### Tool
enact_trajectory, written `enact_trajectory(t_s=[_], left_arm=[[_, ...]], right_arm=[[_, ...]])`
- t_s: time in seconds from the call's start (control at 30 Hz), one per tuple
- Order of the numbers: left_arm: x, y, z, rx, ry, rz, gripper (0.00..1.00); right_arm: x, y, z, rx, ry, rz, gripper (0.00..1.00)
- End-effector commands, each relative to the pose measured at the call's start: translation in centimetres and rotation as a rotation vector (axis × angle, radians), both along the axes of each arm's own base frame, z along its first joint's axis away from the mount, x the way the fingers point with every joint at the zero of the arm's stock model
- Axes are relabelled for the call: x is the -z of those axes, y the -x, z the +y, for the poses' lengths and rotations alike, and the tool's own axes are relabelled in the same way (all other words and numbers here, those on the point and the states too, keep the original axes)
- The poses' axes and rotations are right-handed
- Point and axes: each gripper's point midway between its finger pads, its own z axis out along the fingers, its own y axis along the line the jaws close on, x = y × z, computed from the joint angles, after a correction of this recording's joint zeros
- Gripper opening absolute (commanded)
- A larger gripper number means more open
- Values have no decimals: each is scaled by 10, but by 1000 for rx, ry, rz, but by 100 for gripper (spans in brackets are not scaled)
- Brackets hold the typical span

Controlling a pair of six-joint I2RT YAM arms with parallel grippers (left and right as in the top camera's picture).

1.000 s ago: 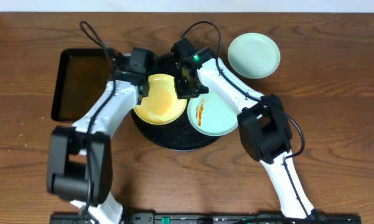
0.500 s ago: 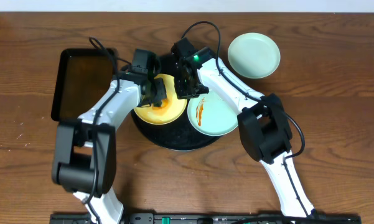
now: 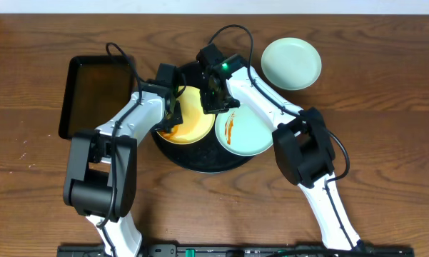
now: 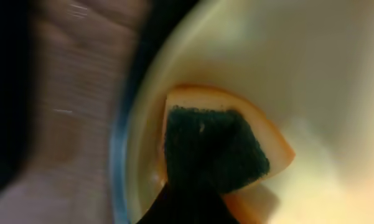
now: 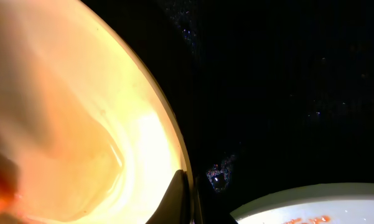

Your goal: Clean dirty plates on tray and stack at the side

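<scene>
Starting off the round black tray's (image 3: 200,163) left edge, we see the rectangular black tray (image 3: 93,93) of brownish liquid. Over the round tray's left half, our left gripper (image 3: 173,116) has its fingers clamped on an orange sponge (image 4: 211,149) with a dark green scouring face, pressed into the pale yellow plate (image 3: 194,120). Here's the change: a second ago that sponge sat at the plate's upper-left rim, then it swept through the middle, and now it's down at the lower-left rim. So we're mid-scrub. From overhead no sauce streak shows on the yellow surface, and we judge this plate nearly done. At the round tray's centre, our right gripper (image 3: 215,101) hasn't budged, fingers pinched together on the yellow plate's right rim to steady it. On the round tray's right half, the mint-green plate (image 3: 250,135) carries an orange-brown streak (image 3: 230,128), not yet wiped. Off the tray to the upper right, a second mint-green plate (image 3: 291,63) lies clean on the wooden table (image 3: 385,128), starting the stack.
</scene>
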Motion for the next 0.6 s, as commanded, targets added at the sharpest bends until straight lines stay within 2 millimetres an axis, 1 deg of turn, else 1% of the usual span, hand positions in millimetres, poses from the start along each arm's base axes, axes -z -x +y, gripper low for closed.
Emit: enact_trajectory(t_s=[0.0, 0.1, 0.2, 0.4, 0.47, 0.5, 0.57], left_arm=[[-26, -6, 42, -43, -227, -70, 7], [-47, -19, 39, -49, -210, -142, 7], [-74, -31, 37, -62, -185, -248, 7], [-125, -44, 35, -86, -143, -423, 7], [-144, -50, 41, -111, -119, -494, 7], [-149, -53, 48, -131, -111, -514, 7], [-151, -56, 60, -159, -82, -528, 7]], right_arm=[[8, -2, -14, 15, 60, -6, 1], [8, -2, -14, 15, 60, -6, 1], [8, -2, -14, 15, 60, -5, 1], [8, -3, -13, 15, 56, -9, 1], [6, -4, -11, 13, 47, -14, 1], [3, -5, -7, -11, 32, -18, 1], [-3, -7, -2, -46, 9, -29, 1]])
